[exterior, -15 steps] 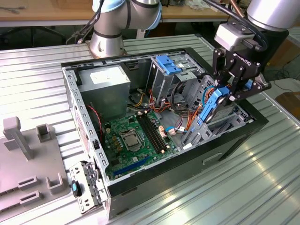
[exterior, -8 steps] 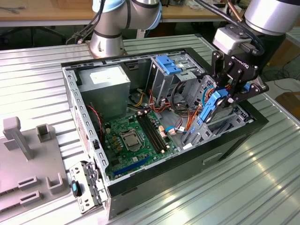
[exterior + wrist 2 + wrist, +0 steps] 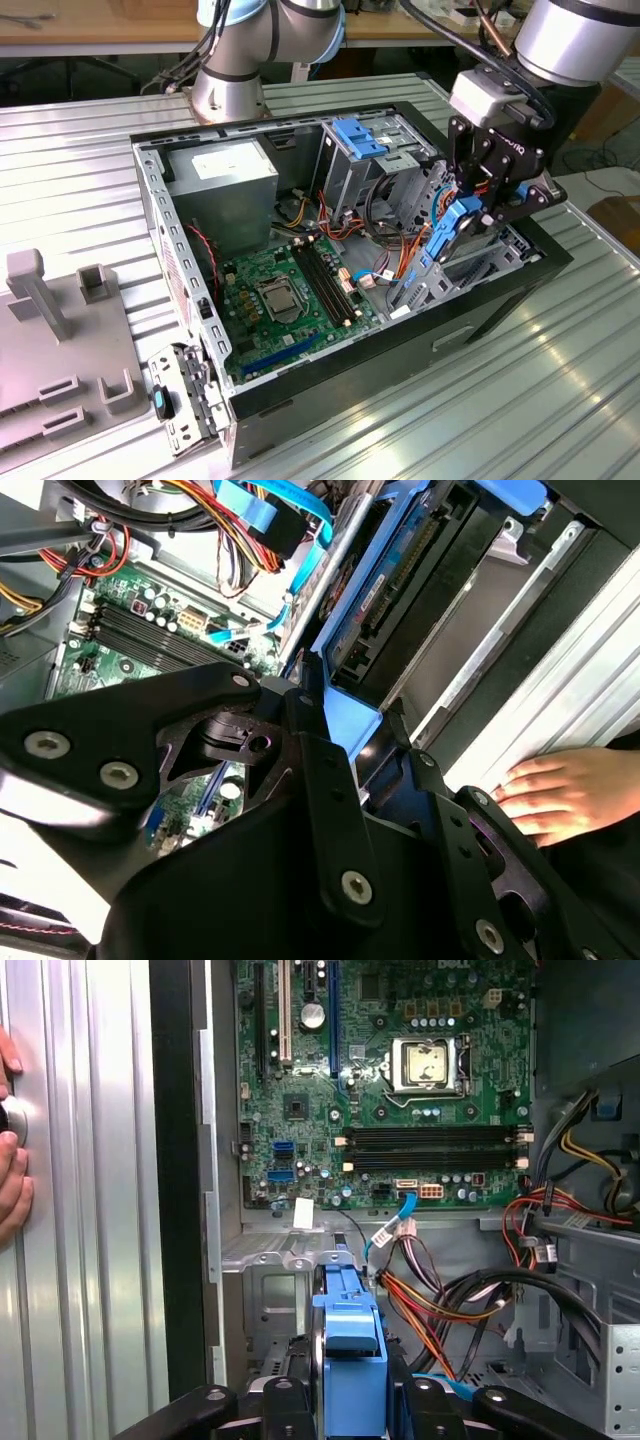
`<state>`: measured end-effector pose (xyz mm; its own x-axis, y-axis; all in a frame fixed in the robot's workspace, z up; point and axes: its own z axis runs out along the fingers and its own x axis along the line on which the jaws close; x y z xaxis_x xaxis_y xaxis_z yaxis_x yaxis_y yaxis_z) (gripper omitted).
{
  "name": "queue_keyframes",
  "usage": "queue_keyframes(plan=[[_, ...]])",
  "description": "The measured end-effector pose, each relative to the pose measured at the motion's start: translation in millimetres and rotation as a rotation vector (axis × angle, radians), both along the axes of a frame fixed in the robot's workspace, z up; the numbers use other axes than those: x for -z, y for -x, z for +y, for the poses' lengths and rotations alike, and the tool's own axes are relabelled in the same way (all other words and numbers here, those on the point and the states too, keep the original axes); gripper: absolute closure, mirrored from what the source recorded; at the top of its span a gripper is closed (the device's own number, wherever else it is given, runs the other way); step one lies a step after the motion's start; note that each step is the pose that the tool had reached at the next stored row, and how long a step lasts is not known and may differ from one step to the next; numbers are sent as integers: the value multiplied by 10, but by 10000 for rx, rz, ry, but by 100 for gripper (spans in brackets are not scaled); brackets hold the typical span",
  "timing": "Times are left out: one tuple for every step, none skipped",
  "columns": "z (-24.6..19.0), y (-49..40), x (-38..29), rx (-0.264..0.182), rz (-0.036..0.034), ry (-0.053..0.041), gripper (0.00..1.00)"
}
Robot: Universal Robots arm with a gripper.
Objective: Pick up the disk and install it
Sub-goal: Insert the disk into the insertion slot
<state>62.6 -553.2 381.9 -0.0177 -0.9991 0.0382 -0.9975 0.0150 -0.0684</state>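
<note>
The claw (image 3: 350, 1405) is clamping both fingers on the curved blue handle of the disk (image 3: 348, 1325), which is hanging at the mouth of the drive bay (image 3: 270, 1295). By my reading, the picking up is done and the installing is in hand. The disk is sitting partly in the bay, and I cannot tell whether it is seated yet. Finishing this step is calling for a straight push along the bay's rails, with the blue carrier held square so that it is not jamming. It is also calling for care with the orange and red cables (image 3: 440, 1305) lying just beside the bay. Beyond them the motherboard (image 3: 400, 1090) is lying flat in the case, well apart from the claw.

The second wrist view is giving the disk's long side, a grey body in a blue frame, sloping away into the bay. It is also showing a person's hand (image 3: 560, 795) resting near the case wall. The exterior view is giving the wider picture: the computer case (image 3: 400, 352) is lying open on the ribbed metal surface (image 3: 450, 420), and the claw is reaching down at the corner on the exterior view's right. The arm's base (image 3: 235, 70) is standing behind the case.
</note>
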Motion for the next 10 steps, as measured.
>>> queue_keyframes(plan=[[0,0,13,0,0,-1,63],[0,-1,24,-1,0,0,63],[0,0,32,0,0,0,63],[0,0,40,0,0,-1,63],[0,0,48,0,0,0,63],[0,0,55,0,0,0,63],[0,0,66,0,0,-1,63],[0,-1,76,0,0,-1,63],[0,-1,82,0,0,0,63],[0,0,94,0,0,0,63]])
